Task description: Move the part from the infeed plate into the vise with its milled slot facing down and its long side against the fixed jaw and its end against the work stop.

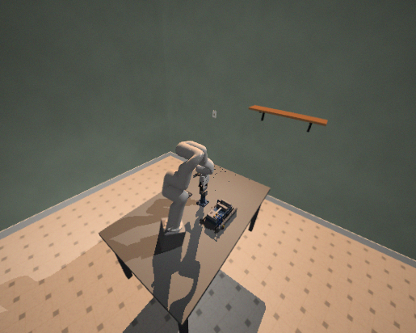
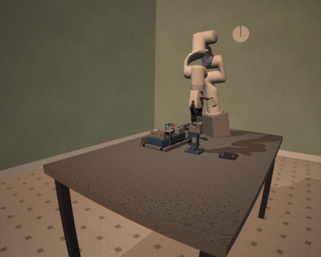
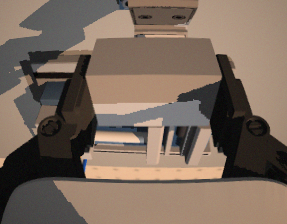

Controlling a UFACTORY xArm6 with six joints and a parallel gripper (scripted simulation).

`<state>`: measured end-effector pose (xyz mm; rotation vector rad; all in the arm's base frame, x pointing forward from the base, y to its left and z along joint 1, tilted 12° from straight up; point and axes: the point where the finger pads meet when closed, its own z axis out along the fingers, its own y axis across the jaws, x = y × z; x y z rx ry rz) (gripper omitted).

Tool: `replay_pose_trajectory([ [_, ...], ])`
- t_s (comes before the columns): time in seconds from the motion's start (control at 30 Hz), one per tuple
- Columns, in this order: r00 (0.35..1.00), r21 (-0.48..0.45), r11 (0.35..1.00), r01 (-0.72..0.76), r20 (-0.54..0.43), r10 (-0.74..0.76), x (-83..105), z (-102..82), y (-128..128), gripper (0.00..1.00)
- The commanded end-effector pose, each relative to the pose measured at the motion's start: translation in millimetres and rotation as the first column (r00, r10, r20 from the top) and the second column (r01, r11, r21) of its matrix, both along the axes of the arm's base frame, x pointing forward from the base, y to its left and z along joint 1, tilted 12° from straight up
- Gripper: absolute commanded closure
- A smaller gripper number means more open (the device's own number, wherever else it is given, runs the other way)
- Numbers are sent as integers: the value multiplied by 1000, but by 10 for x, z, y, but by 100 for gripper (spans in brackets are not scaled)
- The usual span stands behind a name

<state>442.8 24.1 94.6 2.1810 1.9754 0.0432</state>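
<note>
My gripper [image 3: 153, 73] is shut on the part [image 3: 152, 70], a tan block held across its width between the two dark fingers. In the exterior view the gripper [image 2: 196, 121] points straight down and holds the part [image 2: 196, 127] right over the blue V-block [image 2: 194, 145]; I cannot tell whether the two touch. The vise [image 2: 165, 138] stands to the left of the V-block, jaws open. The dark infeed plate [image 2: 228, 155] lies empty to the right. I cannot see which way the slot faces.
The arm's base pedestal [image 2: 215, 124] stands close behind the V-block. In the top view the vise [image 1: 219, 214] sits near the table's right edge and the V-block [image 1: 203, 200] sits beside it. A wall shelf [image 1: 287, 115] hangs far off.
</note>
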Motion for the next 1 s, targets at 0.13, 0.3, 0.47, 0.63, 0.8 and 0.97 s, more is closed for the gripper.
replay_pose_trajectory([
  [0.13,1000,1,1000,0,4,0,13,16,3,100],
  [0.3,1000,1,1000,0,4,0,12,25,4,100],
  [0.47,1000,0,1000,0,4,0,9,45,6,100],
  [0.63,1000,0,1000,0,4,0,3,77,11,100],
  [0.8,1000,0,1000,0,4,0,-6,133,18,100],
  [0.97,1000,1,1000,0,4,0,-17,204,27,100],
])
